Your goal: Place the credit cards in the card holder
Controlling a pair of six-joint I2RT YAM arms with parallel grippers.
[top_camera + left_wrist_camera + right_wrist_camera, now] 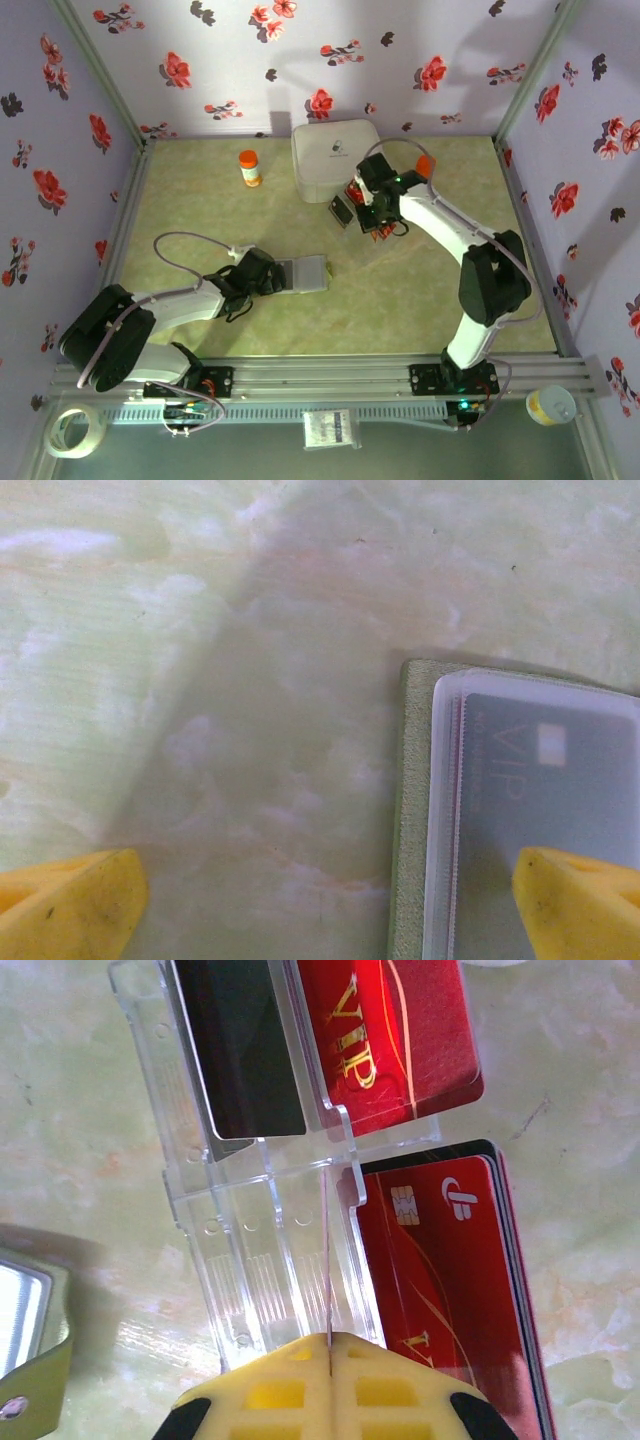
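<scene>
Yellow pads [270, 1400] of the right jaws sit pressed together at the bottom of the right wrist view, pinching a credit card [327, 1260] seen edge-on (a thin reddish line rising from between them) over the clear plastic tray [240, 1260]. Other credit cards [390, 1040] lie in the tray: a black one beside a red one marked VIP in the far compartments, and a red stack [440, 1290] just right of the pinched card.

Left jaws stand wide open and hold nothing. One yellow fingertip [575, 900] is over the card holder [408, 810], the other [65, 905] over the bare green surface [250, 680]. The olive holder lies open in the middle of the surface, well apart from the tray, a grey VIP card [560, 780] showing through its clear sleeve [445, 780]. From above, a white box [335, 160] sits just beyond the tray.
</scene>
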